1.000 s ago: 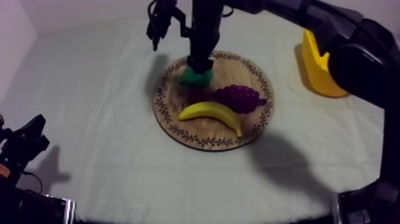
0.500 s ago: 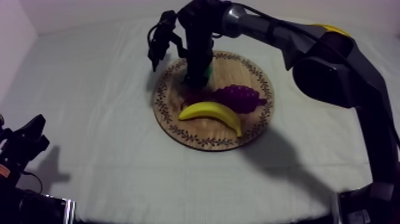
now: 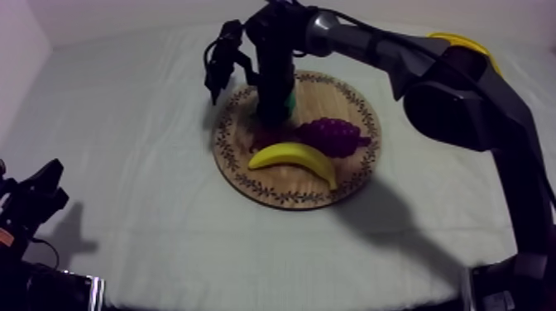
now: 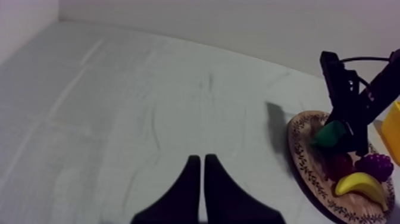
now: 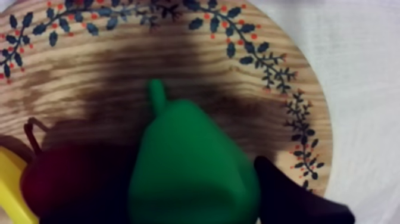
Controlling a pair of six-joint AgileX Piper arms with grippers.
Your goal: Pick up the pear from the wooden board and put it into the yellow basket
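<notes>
Dim light lays soft shadows across the cloth (image 3: 124,132).

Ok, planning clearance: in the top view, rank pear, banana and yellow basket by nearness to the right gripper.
1. pear, between the right gripper's closing fingers, over the board's far part.
2. banana, on the board's near part.
3. yellow basket, far to the right, beyond the board.
</notes>
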